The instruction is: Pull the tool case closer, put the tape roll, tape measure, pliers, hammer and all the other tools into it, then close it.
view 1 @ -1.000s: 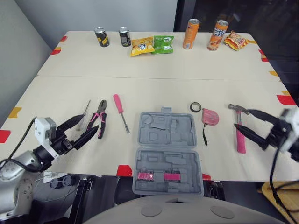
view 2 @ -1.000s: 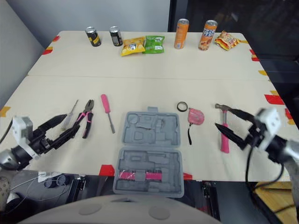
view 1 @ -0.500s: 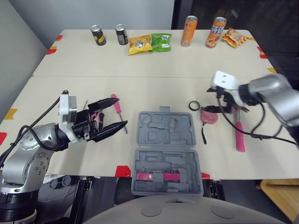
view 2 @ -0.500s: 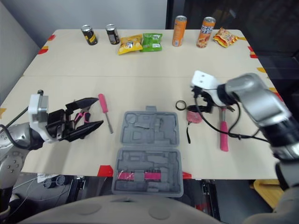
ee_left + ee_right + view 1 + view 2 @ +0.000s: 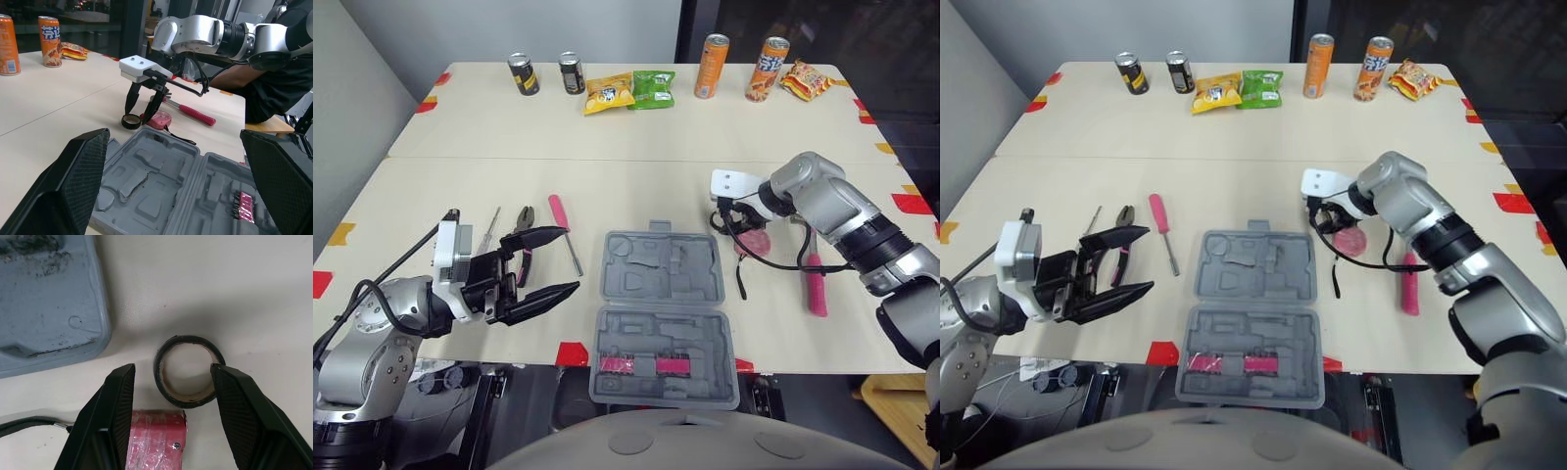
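Grey plastic marks the open case (image 5: 661, 294), lying low in the middle of the head view on the pale desk (image 5: 607, 147), both moulded halves facing up. Along the upper edge stand two dark cans (image 5: 523, 73), two orange cans (image 5: 710, 53) and three snack bags (image 5: 610, 95), well apart from the tools. Left of the case lie a pink screwdriver (image 5: 558, 213), pliers (image 5: 523, 217) and a thin metal driver (image 5: 493, 223). The left tool (image 5: 570, 259) hangs at lower left with its fingers wide apart and nothing between them, partly covering the pliers' handles. Right of the case, the pink-handled hammer (image 5: 816, 284) lies at the right of the frame. The pink tape measure (image 5: 156, 431) sits just beside the tape roll (image 5: 188, 400), and the case's corner is near the roll on its other side. The right tool (image 5: 172, 367) is down over the roll, fingers apart and straddling it. One finger is clear of the rim and the other is close against it; contact cannot be told. The roll lies flat on the desk.
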Controlling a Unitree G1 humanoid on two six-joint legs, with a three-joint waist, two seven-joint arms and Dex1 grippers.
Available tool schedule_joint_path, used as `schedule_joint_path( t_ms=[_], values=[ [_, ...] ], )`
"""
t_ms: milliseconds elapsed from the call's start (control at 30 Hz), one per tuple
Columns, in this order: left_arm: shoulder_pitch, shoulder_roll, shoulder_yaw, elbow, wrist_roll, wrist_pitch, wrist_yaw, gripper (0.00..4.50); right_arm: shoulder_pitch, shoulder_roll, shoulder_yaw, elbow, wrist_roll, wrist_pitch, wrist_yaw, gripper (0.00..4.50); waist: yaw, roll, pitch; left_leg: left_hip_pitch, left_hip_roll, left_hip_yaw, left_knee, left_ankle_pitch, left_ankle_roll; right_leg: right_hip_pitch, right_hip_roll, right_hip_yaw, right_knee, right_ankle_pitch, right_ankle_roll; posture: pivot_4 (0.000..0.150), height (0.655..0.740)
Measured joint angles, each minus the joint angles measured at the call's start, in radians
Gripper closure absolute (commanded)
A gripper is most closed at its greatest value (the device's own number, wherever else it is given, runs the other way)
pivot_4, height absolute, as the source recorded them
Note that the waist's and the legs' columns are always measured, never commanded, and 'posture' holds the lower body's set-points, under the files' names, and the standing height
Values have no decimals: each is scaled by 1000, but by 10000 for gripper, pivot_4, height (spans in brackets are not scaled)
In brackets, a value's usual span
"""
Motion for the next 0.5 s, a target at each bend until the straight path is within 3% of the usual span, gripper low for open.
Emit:
schedule_joint_path(
  t_ms=[67,300,500],
  values=[
    [-4,-2,-10,0,8,0,8,0,-8,18,6,30,-22,-19,8,21530,-1,0,0,0,0,0,0,0,0,0,0,0,0,0,0,1500,7400],
    [-9,-12,-26,-1,8,0,23,0,-18,56,23,92,-85,-69,34,44665,-4,0,0,0,1,0,1,0,0,0,1,0,1,0,0,1500,7400],
    [-9,-23,-26,-1,7,0,31,0,-27,72,22,108,-115,-98,54,44665,-6,0,0,0,2,0,2,0,0,0,1,0,1,0,0,1500,7400]
  ],
)
